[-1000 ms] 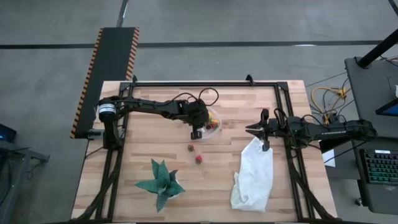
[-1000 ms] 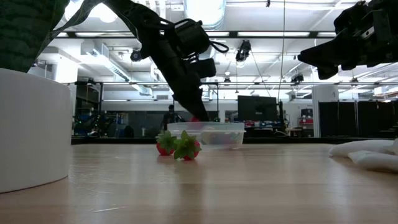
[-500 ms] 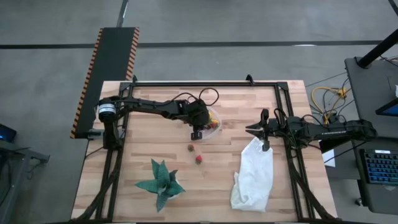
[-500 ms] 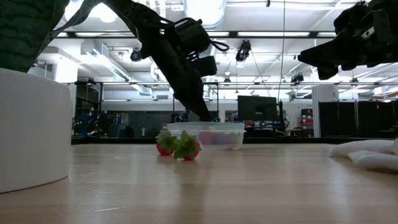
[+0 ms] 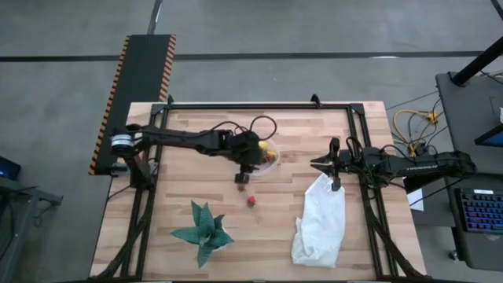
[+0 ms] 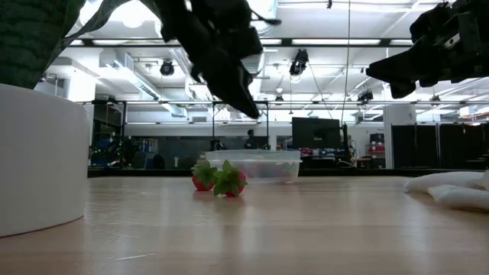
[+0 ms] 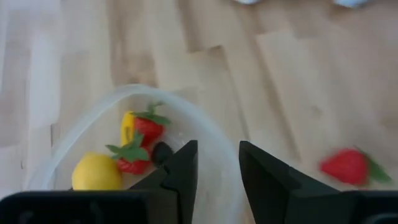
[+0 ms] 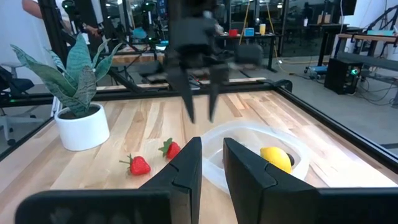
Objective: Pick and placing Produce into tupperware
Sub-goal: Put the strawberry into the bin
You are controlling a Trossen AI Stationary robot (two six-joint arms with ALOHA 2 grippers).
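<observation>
Two strawberries (image 5: 251,201) lie on the worktop (image 5: 189,181) outside the tupperware (image 5: 269,157); treat them as the loose produce. In the right wrist view you see them side by side, nearer the potted plant (image 5: 203,230) than the tub is.

Your left hand (image 5: 243,178) hangs above the worktop just beside the tub's rim, on its plant side. One loose strawberry sits almost under it and the second a little farther toward the plant. The fingers (image 7: 184,171) stand apart with a clear gap and nothing between them. The low view confirms the hand is raised clear of the tub.

Just beyond the fingers, the tub holds a yellow lemon-like piece (image 7: 96,174), two strawberries (image 7: 134,152), a small yellow-orange piece and a dark ball (image 7: 161,151).

Your right hand (image 5: 321,163) waits well apart from the tub, at the far end of the white cloth bag (image 5: 321,220). Its fingers (image 8: 184,163) stand nearly together and hold nothing.
</observation>
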